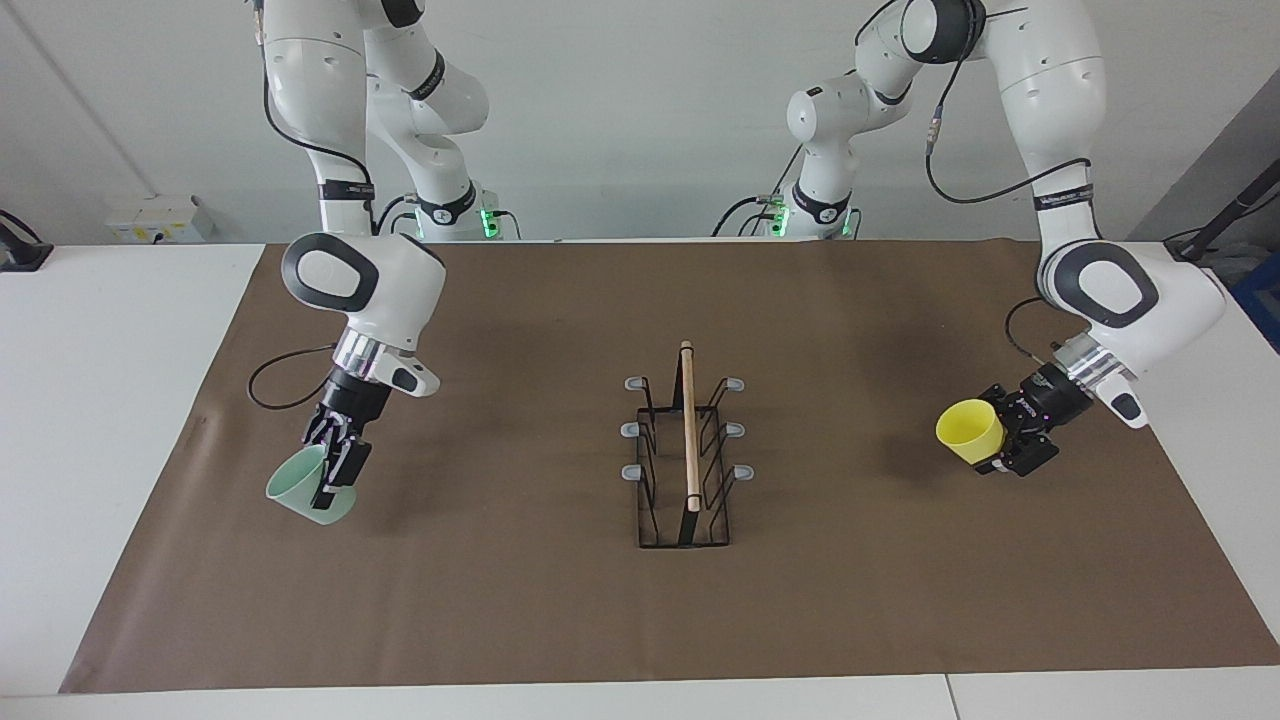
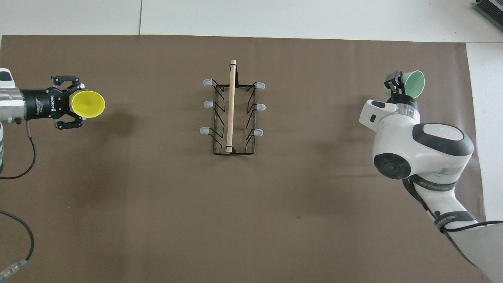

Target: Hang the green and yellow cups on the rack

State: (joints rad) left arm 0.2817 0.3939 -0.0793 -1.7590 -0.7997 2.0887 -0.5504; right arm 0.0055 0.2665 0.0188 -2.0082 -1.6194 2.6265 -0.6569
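Observation:
The rack (image 1: pixel 688 450) (image 2: pixel 232 114) stands in the middle of the brown mat, with its wooden rod along the top and nothing on its grey-tipped prongs. My left gripper (image 1: pixel 988 442) (image 2: pixel 72 104) is shut on the yellow cup (image 1: pixel 968 430) (image 2: pixel 87 103). It holds the cup on its side over the mat toward the left arm's end, mouth toward the rack. My right gripper (image 1: pixel 335 480) (image 2: pixel 395 84) is shut around the green cup (image 1: pixel 305 492) (image 2: pixel 414 83). It holds the cup tilted well above the mat toward the right arm's end.
The brown mat (image 1: pixel 520 600) covers most of the white table (image 1: pixel 90 400). A white box (image 1: pixel 160 218) sits on the table at the right arm's end, near the wall. A black cable (image 2: pixel 23 173) trails from the left arm.

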